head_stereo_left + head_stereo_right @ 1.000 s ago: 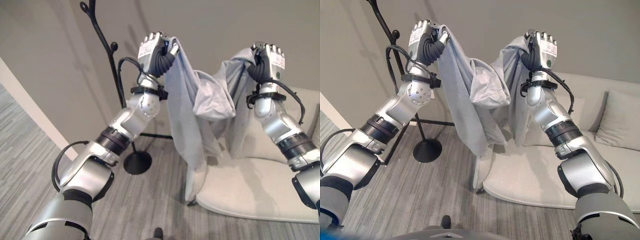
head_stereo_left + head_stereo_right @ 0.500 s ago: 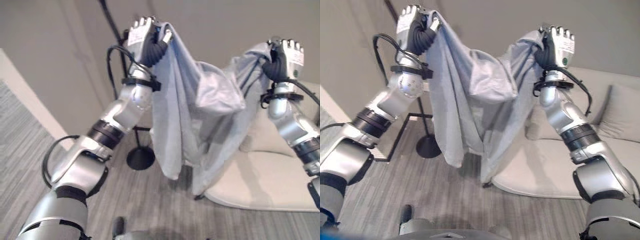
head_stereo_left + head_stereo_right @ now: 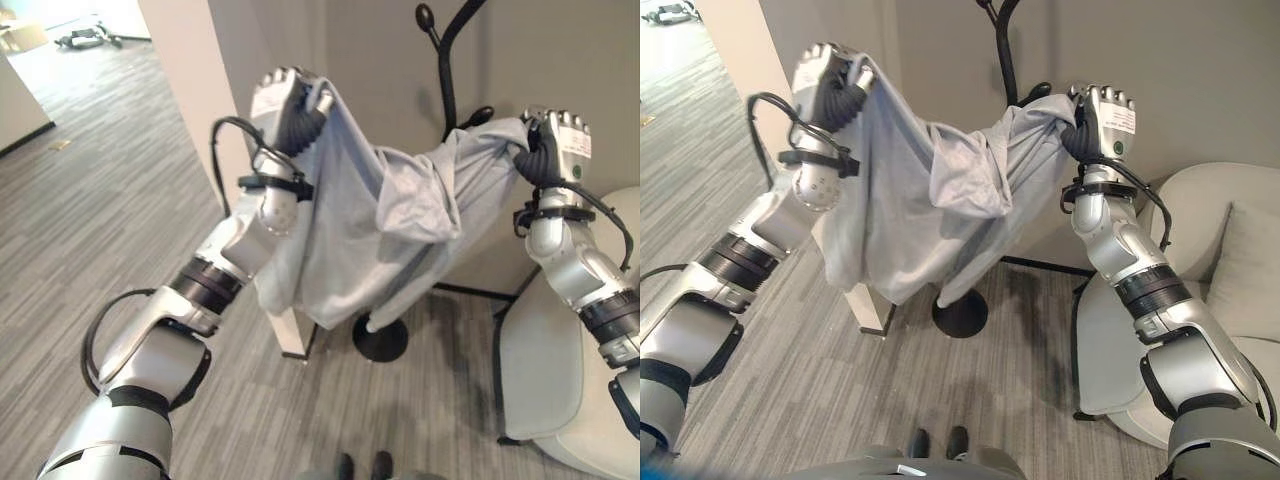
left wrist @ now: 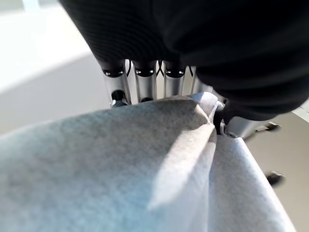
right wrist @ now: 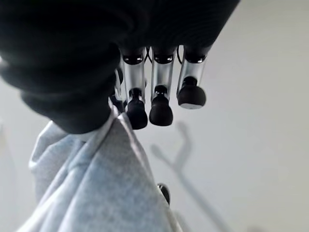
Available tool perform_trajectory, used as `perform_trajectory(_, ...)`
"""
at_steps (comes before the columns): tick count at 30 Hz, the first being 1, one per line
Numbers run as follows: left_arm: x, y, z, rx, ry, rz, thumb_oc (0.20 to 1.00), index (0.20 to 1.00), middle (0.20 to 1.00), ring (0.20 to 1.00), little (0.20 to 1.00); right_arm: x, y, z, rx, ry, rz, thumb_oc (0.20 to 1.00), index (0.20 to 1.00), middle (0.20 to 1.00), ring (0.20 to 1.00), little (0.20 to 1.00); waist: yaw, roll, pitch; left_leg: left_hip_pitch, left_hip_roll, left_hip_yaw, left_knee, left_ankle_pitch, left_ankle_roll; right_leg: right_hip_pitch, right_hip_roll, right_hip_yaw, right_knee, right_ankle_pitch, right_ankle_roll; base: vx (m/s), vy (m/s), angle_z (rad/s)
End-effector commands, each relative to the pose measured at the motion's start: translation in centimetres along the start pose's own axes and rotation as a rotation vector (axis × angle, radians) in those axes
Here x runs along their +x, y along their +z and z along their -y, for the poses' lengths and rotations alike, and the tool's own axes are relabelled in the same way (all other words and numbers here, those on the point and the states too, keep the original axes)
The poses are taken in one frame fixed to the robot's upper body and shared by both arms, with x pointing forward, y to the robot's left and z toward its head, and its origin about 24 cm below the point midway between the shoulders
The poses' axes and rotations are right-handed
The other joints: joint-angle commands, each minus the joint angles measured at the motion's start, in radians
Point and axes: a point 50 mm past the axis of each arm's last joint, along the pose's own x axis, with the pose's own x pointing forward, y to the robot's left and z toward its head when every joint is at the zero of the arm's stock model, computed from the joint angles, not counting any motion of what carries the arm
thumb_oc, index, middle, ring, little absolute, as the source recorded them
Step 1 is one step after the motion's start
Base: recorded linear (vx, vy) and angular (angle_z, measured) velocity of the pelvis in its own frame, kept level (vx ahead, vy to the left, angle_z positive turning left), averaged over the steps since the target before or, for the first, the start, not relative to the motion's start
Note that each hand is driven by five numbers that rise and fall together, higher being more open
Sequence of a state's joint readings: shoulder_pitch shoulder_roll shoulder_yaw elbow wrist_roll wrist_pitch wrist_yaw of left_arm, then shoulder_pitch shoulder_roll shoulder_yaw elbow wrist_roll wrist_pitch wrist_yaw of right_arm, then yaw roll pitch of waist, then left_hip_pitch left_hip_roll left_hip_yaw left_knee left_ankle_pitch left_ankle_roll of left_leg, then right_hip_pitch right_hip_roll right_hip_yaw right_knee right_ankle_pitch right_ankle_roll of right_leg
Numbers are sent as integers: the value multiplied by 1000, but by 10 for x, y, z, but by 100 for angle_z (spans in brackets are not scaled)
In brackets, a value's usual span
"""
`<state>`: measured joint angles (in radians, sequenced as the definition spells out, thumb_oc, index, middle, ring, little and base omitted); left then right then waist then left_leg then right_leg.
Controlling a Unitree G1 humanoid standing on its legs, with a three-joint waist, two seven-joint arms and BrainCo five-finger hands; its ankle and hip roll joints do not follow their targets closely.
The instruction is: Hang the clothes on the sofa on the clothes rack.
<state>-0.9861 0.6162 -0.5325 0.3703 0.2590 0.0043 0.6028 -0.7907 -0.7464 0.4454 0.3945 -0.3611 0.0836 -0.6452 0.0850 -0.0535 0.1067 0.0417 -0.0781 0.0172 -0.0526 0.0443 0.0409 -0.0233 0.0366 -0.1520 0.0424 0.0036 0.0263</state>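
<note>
Left eye view: both arms are raised, and a light grey garment [image 3: 370, 230] is stretched between them in mid-air. The left hand [image 3: 285, 100] grips one upper edge of the cloth with curled fingers; the right hand [image 3: 555, 145] grips the opposite upper edge. The garment sags in the middle, its hood folded over the front, and its lower hem hangs free above the striped grey carpet [image 3: 100, 220]. Behind the cloth stands the black clothes rack [image 3: 445, 60], its curved hooks rising above the garment near the right hand and its round base [image 3: 380, 340] resting on the floor below. A white pillar [image 3: 200, 60] stands behind the left arm. The pale sofa [image 3: 545, 380] lies at the lower right, well apart from the garment.

Right eye view: the same arrangement, with the rack pole [image 3: 1005, 60] emerging between the two hands and a cushion [image 3: 1245, 280] on the sofa at the right edge.

Left wrist view: the fingers [image 4: 140, 84] of the left hand are closed over a fold of the grey cloth [image 4: 120, 169], which is pinched against the thumb.

Right wrist view: the dark-tipped fingers [image 5: 154, 104] of the right hand stand clear beside the bunched edge of the cloth [image 5: 96, 193], which is pinched at the thumb, with the grey wall [image 5: 251, 121] beyond.
</note>
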Motion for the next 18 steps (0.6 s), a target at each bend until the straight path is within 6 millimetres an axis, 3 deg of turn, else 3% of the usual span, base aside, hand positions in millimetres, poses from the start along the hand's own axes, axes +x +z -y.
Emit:
perform_trajectory(1,16,9,-13,-7,75,32,200,200,200,200,200,18,10,21,10,-105,46,200,200,200,200,200,-13,-51,-79,-6,121,-30,-27,-27,-112,83,-113,-14,-115,31,166,127,-162,30)
perform_trajectory(6,14,9,-12,-27,73,27,200,200,200,200,200,16,5,23,20,-107,38,200,200,200,200,200,-26,-55,-65,-34,133,-35,18,-35,-126,95,-119,-62,-111,16,162,-5,-45,28)
perform_trajectory(7,12,12,-9,-61,68,28,200,200,200,200,200,16,1,30,15,-127,39,200,200,200,200,200,-45,-57,-46,-96,148,49,99,-44,-122,98,-145,-109,-105,16,166,-114,45,29)
perform_trajectory(8,13,12,-9,-65,66,30,200,200,200,200,200,17,1,31,8,-129,41,200,200,200,200,200,-53,-51,-51,-95,155,85,100,-53,-116,100,-148,-121,-104,18,166,-118,67,23)
perform_trajectory(13,10,7,-8,-58,52,14,200,200,200,200,200,13,5,25,24,-107,45,200,200,200,200,200,-61,-34,-83,-59,154,127,65,-67,-101,107,-161,-117,-97,18,176,43,90,35)
perform_trajectory(18,9,4,-10,-47,50,6,200,200,200,200,200,12,13,16,48,-75,52,200,200,200,200,200,-59,-8,-96,-8,114,139,28,-90,-69,72,-214,-86,-9,6,199,40,190,-22)
